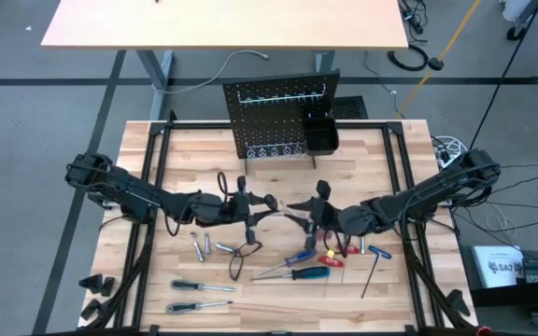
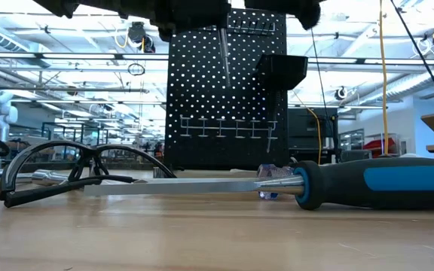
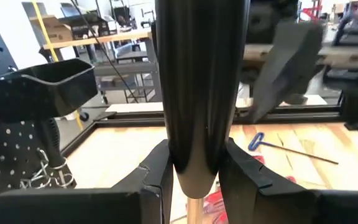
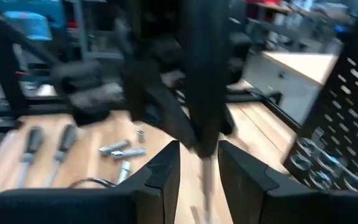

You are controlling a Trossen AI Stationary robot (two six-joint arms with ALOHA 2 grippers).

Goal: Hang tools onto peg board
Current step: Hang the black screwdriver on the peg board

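Seven or so of the tools lie loose on the near half of the desk (image 1: 185, 149). Two dark-handled drivers (image 1: 199, 286) at 7 o'clock, blue-handled screwdriver (image 1: 311, 273) at 6, red-handled one (image 1: 330, 259) just past it, thin hex key (image 1: 372, 275) at 5. Silver bits (image 1: 204, 245) and black-framed glasses sit a bit further in.

At desk centre both arms meet. Left jaws are clenched on a black-handled screwdriver (image 3: 197, 93), shaft hanging down, clear of the desk. Right jaws straddle the same tool from 3 o'clock; grip or gap, I can't tell.

Handling, my read: stiff, light, top-heavy at the handle. The handle looks glossy, so prob. slippery and apt to swing if pinched low. Best hold is mid-handle, above the shaft. The bare shaft is thin and would twist.

The peg board (image 1: 274, 112) stands upright at 12 o'clock, with its hooks (image 2: 224, 129) in a low row and a black bin (image 1: 320, 135) on the 1 o'clock side. Desk betw. arms and board is bare, so approach is open. Watch the bin's lip and the two arms crowding each other.
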